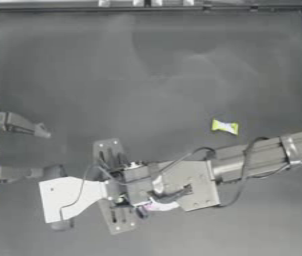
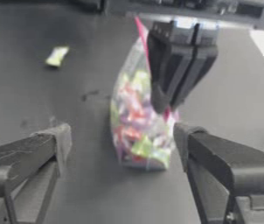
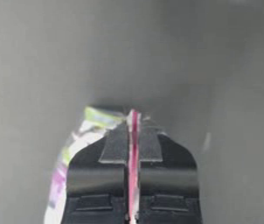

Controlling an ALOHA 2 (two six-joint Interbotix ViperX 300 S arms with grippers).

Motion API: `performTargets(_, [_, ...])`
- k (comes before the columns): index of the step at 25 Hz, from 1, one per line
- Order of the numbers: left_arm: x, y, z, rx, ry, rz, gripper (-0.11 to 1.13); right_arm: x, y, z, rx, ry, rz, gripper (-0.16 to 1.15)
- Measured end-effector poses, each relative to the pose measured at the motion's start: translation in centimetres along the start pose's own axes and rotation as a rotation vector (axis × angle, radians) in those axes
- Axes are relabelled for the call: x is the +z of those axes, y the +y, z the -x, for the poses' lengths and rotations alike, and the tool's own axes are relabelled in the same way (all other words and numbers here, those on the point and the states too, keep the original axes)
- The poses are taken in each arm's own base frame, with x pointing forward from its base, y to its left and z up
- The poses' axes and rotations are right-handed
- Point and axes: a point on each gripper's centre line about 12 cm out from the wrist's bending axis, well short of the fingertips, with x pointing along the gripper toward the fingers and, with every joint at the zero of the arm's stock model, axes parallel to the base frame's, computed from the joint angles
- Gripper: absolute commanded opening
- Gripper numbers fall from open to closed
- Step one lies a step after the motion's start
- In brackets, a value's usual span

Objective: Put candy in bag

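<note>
The top view looks straight down on the whole dark worktop [image 1: 147,75] from well above, the left wrist view looks low across it past its own pincer [image 2: 119,148], and the right wrist view sits close behind its pincer [image 3: 133,131]; all three share the bag [image 2: 137,127].

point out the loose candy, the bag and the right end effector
candy [image 1: 224,127], top view, middle of its yellow-green wrapper
bag [image 2: 139,127], left wrist view, clear side over the coloured sweets
right end effector [image 3: 133,135], right wrist view, between its fingertips, shut on the pink seal strip
</note>
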Motion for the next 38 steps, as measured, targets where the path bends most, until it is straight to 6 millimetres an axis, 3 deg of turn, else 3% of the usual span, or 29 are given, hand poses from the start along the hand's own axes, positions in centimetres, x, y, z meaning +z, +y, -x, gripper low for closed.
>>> performTargets(11, [0.4,-0.7,-2.6,-0.027,0.070,-0.007,1.00,-1.6,-0.2,2.7,0.005,-0.093,-0.023,0.08])
performTargets(17, [0.8,-1.6,-4.3,-0.063,0.056,-0.012,0.99,-2.4,-0.3,2.9,0.001,-0.119,-0.032,0.08])
performTargets(30, [-1.5,-2.8,-9.8,-0.064,0.113,0.047,0.97,-3.1,-0.3,2.9,-0.013,-0.135,-0.035,0.08])
performTargets(38, [-1.1,-3.0,-10.9,-0.057,0.110,0.074,0.97,-3.6,-0.5,2.8,-0.030,-0.141,-0.044,0.08])
